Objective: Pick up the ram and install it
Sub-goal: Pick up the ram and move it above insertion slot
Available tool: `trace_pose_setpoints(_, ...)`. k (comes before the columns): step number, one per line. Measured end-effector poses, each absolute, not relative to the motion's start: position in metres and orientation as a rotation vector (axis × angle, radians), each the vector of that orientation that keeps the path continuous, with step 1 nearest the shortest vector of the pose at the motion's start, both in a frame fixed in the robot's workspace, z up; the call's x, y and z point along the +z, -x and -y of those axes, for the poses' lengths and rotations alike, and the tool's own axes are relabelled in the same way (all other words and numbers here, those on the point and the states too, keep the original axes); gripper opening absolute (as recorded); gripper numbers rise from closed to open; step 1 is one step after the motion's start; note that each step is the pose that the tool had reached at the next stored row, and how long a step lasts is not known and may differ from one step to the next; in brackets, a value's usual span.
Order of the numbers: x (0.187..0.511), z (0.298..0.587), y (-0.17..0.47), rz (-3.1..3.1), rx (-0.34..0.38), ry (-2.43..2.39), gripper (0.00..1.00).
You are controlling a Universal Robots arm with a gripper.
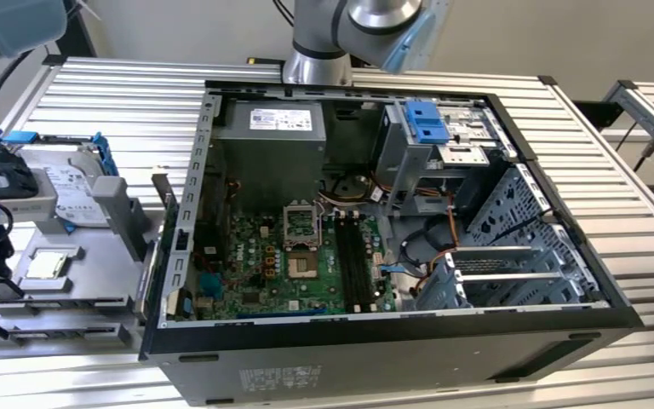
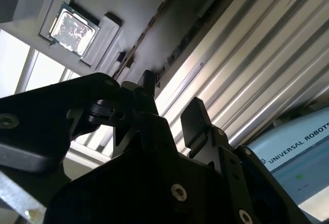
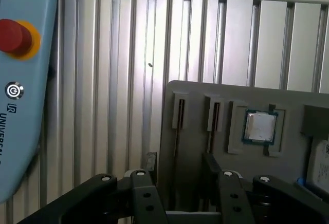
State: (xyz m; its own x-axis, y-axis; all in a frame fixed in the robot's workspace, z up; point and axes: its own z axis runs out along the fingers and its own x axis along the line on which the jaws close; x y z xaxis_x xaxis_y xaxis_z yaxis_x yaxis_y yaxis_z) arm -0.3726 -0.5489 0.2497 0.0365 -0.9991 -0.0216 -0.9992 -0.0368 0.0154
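The ram (image 3: 176,137) stands edge-on as a thin dark strip in a narrow groove of the grey holder plate (image 3: 288,98). A second such strip (image 3: 211,134) stands in the neighbouring groove. In the second wrist view the ram (image 2: 154,21) runs as a thin brownish edge away from the fingers. My gripper (image 3: 180,167) hangs just over the first groove, open, one black finger (image 3: 141,183) on each side of the strip's line, and nothing sits between them. The fingertips (image 2: 194,108) are apart from the stick. The long black memory slots (image 1: 356,256) lie on the green motherboard inside the open computer case.
A square processor chip (image 3: 260,127) and a silver hard drive (image 1: 71,196) with a blue frame share the holder plate (image 1: 100,273). A pale blue pendant (image 3: 23,106) with a red button lies on the ribbed aluminium table (image 3: 118,54). The case walls (image 1: 197,170) rise around the motherboard.
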Motion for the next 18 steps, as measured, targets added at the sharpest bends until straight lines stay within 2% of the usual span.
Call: trace_pose_setpoints(18,0.22,0.549,0.373,-2.212,0.041,2.224,1.0)
